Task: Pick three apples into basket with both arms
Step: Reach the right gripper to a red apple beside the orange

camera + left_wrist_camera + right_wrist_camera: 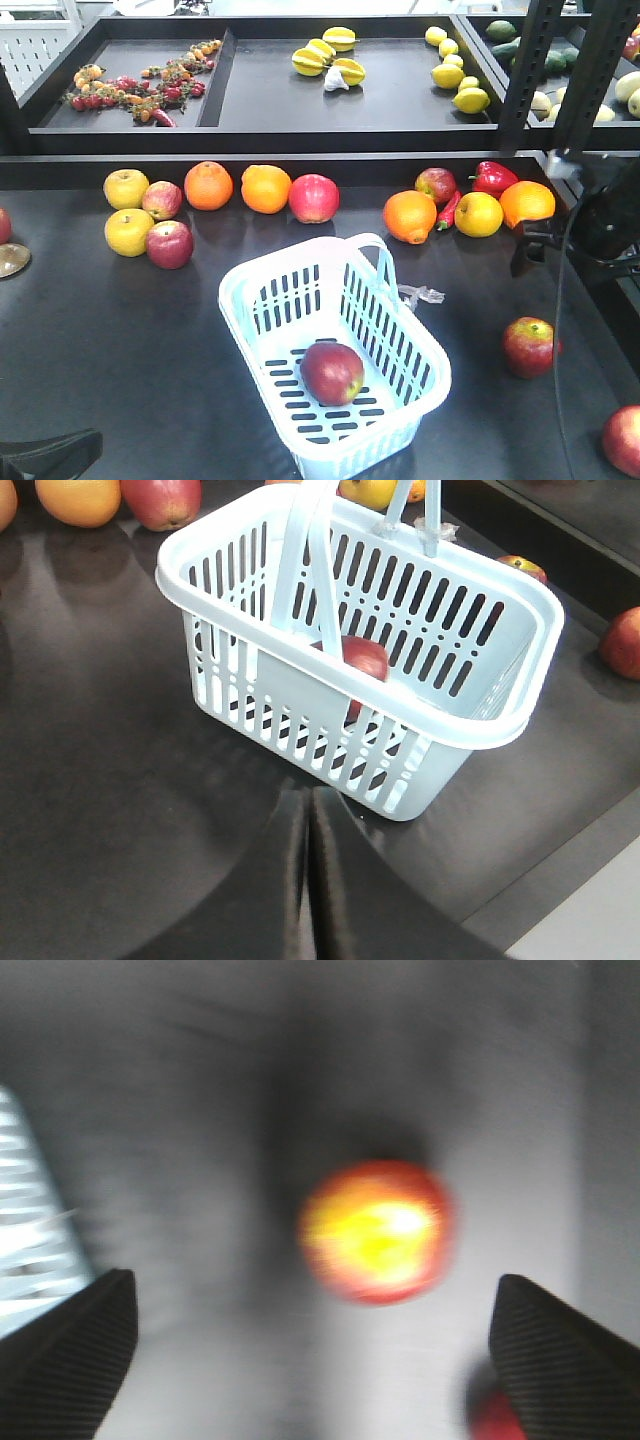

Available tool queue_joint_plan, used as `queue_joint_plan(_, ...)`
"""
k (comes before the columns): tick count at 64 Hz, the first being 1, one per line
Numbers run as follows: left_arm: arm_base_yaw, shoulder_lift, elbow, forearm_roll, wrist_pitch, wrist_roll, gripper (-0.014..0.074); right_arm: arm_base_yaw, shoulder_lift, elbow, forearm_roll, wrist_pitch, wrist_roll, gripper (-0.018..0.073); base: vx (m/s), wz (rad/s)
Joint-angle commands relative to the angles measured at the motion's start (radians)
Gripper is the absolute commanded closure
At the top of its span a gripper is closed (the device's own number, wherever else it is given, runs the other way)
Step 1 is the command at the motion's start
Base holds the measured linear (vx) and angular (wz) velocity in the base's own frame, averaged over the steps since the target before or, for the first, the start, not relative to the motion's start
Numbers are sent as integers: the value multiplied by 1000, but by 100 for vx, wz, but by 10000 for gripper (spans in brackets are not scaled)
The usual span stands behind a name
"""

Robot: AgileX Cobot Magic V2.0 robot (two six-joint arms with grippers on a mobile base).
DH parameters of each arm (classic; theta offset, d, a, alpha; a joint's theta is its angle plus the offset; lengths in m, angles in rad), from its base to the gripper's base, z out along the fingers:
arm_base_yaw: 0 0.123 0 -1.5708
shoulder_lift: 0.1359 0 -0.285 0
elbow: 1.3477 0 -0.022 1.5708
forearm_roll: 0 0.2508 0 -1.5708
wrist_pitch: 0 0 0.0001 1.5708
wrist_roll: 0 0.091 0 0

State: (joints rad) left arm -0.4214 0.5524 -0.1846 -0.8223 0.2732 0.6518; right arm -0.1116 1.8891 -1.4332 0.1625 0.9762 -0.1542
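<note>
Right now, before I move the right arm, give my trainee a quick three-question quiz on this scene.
1. True or false: the basket holds two apples.
2. The right gripper is: A) shut on an orange, B) open over a loose apple on the table, C) inside the basket.
3. Fill in: the left gripper is ____ and holds nothing.

Key:
1. False; only one apple lies in it.
2. B.
3. Shut.
</note>
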Motion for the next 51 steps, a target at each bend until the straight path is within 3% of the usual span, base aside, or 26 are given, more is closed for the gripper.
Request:
queue_joint_plan(1, -4, -2, -28, -23, -49, -8, 603, -3, 34, -93, -74, 43, 41, -145, 0, 0)
queue_joint_plan(20, -4, -2, -28, -23, -49, -8, 603, -3, 204, -198, -75, 83, 58, -93, 0, 0)
queue_joint_plan(51, -4, -2, -28, -23, -55, -8, 603, -3, 379, -206, -54, 90, 61, -77, 0, 0)
